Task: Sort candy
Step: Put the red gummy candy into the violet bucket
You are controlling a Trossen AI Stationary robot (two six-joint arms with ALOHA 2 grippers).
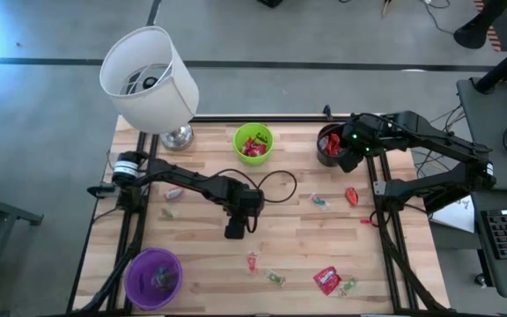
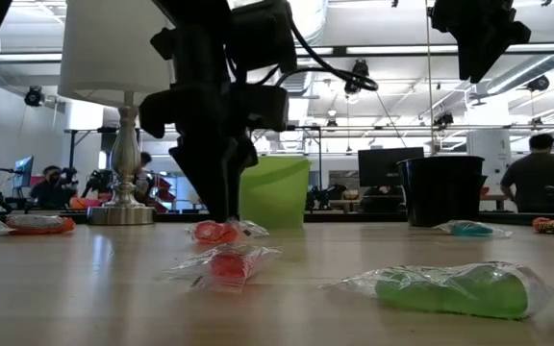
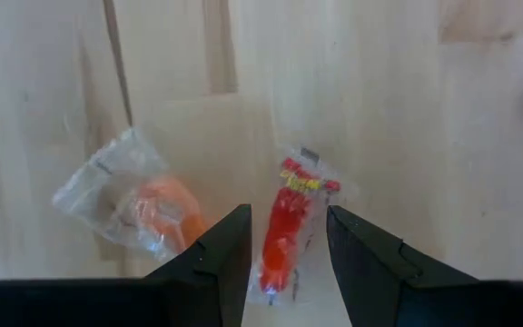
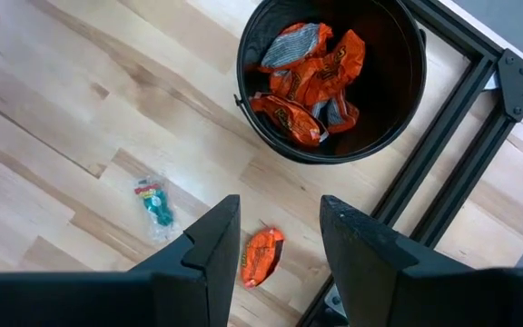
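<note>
**Candy Sort: Left Arm Poised Over a Red Piece**

The candy lies scattered across the table (image 1: 201, 291). A red wrapped piece (image 3: 286, 227) sits directly between the tips of the left gripper (image 3: 286, 263), whose fingers stand apart and hold nothing. A clear-wrapped orange piece (image 3: 143, 204) lies just beside it.

The step in hand appears to be the approach to a pick. The next move calls for a short descent and a closure on the red piece alone, leaving the orange neighbour undisturbed.

The right gripper (image 4: 278, 259) hovers near the black cup (image 4: 330, 77), fingers apart and empty, with an orange packet (image 4: 261, 256) on the table beneath it.

The right wrist view and the high view both show the orange packets already in the black cup. The high view alone shows the green cup (image 1: 253, 143) holding red pieces, and the purple cup (image 1: 153, 277).
</note>
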